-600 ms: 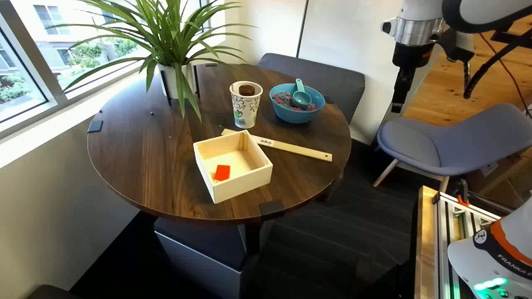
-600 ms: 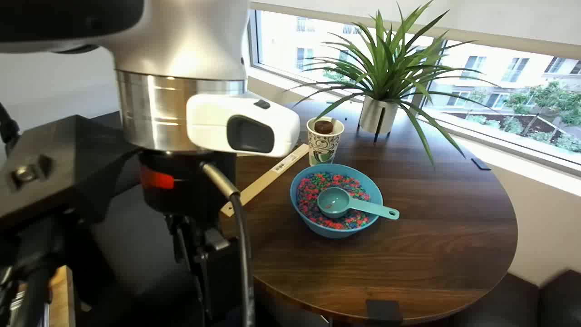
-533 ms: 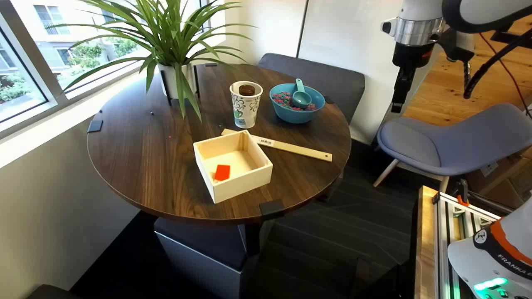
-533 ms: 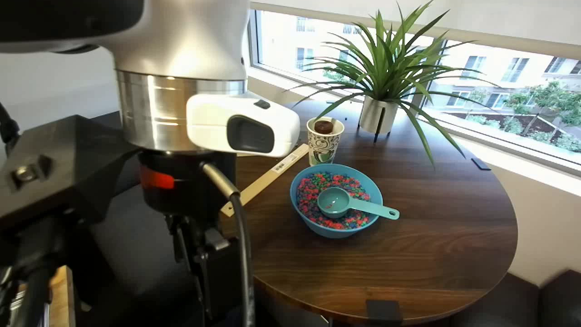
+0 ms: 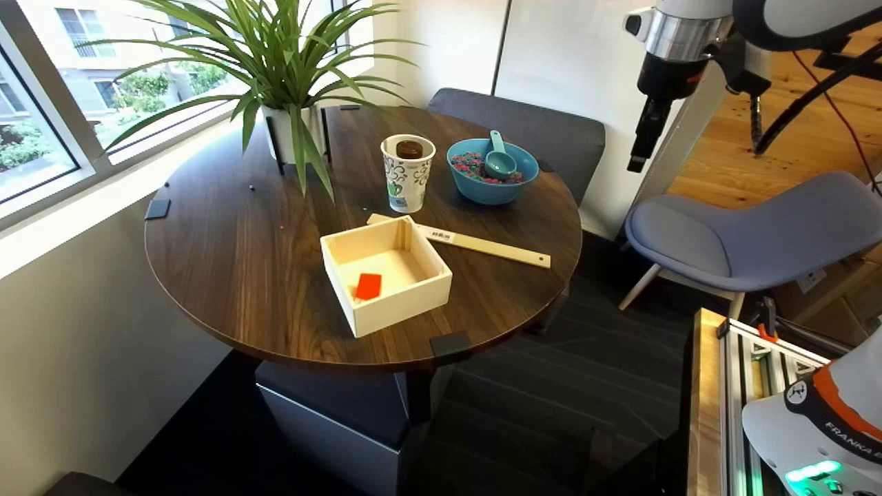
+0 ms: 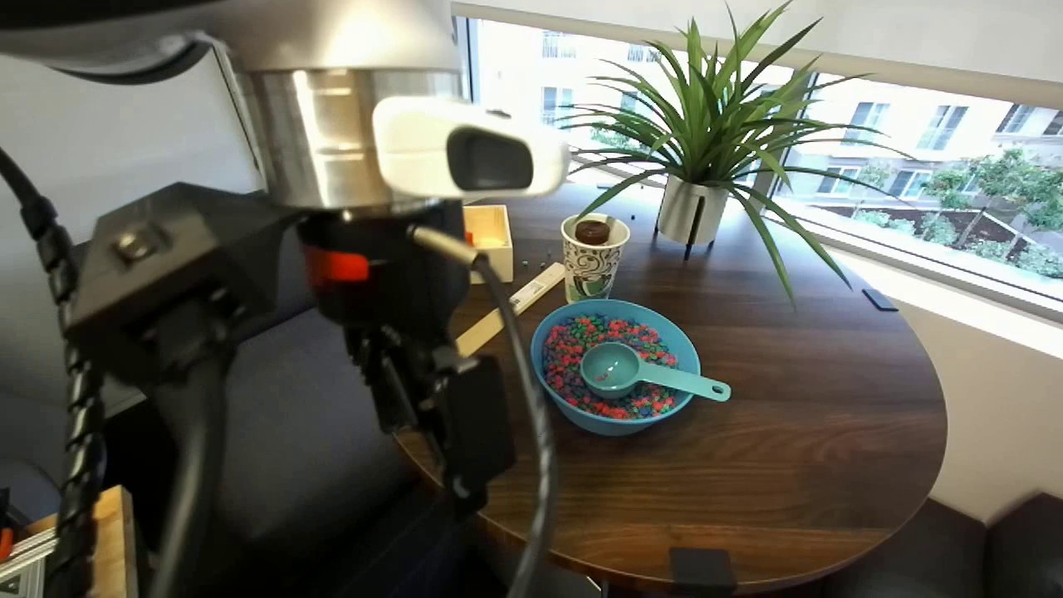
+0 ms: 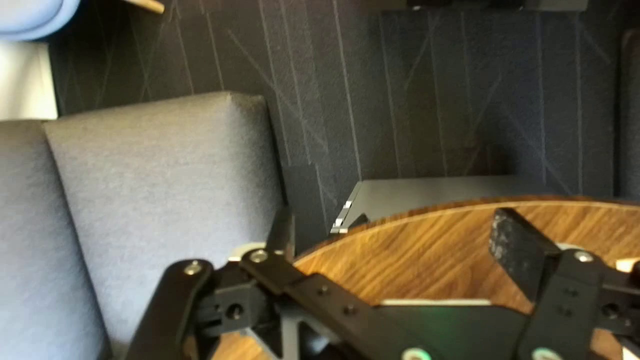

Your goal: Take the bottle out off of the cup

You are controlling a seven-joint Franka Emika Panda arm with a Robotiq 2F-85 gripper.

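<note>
The white paper cup with a green pattern stands upright on the round table, in both exterior views: cup (image 5: 408, 187), cup (image 6: 590, 270). The small dark brown bottle is inside it, and only its top shows at the cup's mouth: bottle (image 5: 410, 149), bottle (image 6: 592, 232). My gripper (image 5: 637, 165) hangs in the air past the table's edge, beyond the blue bowl and well apart from the cup. It is tilted in both exterior views (image 6: 444, 465). In the wrist view my gripper (image 7: 395, 232) is open with nothing between its fingers. Cup and bottle are out of the wrist view.
A blue bowl (image 5: 490, 193) with coloured bits and a teal scoop (image 5: 500, 164) stands beside the cup. A wooden stick (image 5: 493, 248) and a square wooden box (image 5: 403, 313) holding an orange-red block (image 5: 368, 286) lie nearer. A potted plant (image 5: 296, 138) stands behind the cup.
My arm and gripper have moved a little toward the table and tilted; in an exterior view the arm has risen and uncovered part of the wooden box. The cup and bottle have not moved.
</note>
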